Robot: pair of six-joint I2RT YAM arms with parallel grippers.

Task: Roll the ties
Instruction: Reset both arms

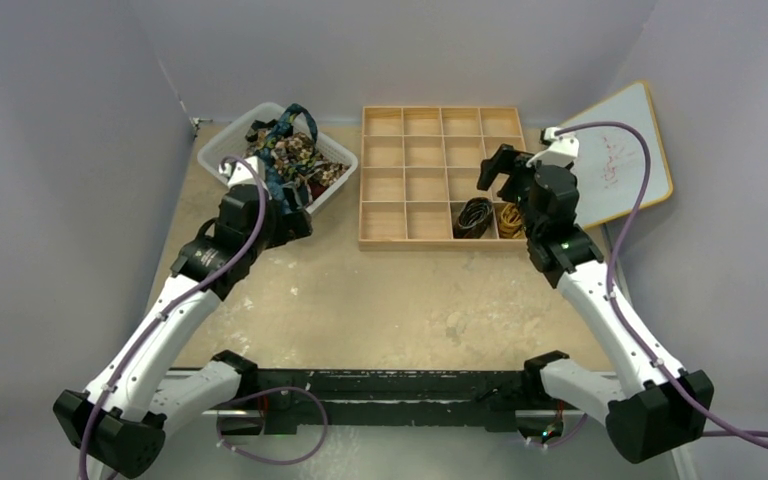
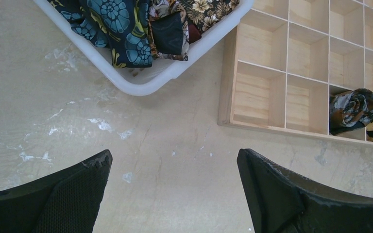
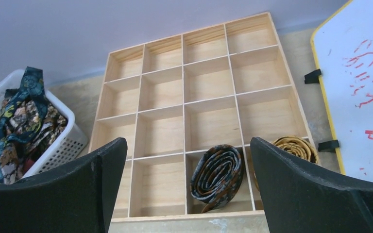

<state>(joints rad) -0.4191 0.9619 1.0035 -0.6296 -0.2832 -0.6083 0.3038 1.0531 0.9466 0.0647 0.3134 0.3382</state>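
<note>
A heap of loose ties (image 1: 285, 152), blue-teal and brown floral, fills the white basket (image 1: 222, 143) at the back left. A rolled dark brown tie (image 1: 474, 217) and a rolled gold tie (image 1: 509, 218) stand in neighbouring front-row cells of the wooden tray (image 1: 380, 240). My left gripper (image 1: 298, 215) hovers open and empty over bare table by the basket's near corner (image 2: 141, 87). Beyond its open jaws (image 2: 175, 158) lie the basket's ties (image 2: 121, 29). My right gripper (image 1: 497, 172) hangs open above the tray's right side, empty (image 3: 187, 145), with the dark roll (image 3: 218, 172) and gold roll (image 3: 294, 145) below.
A whiteboard (image 1: 620, 160) with a yellow rim and red marks lies right of the tray. Grey walls close in the table at the back and on both sides. Purple cables (image 1: 640, 180) loop along both arms. The tray's other cells (image 3: 209, 77) hold nothing.
</note>
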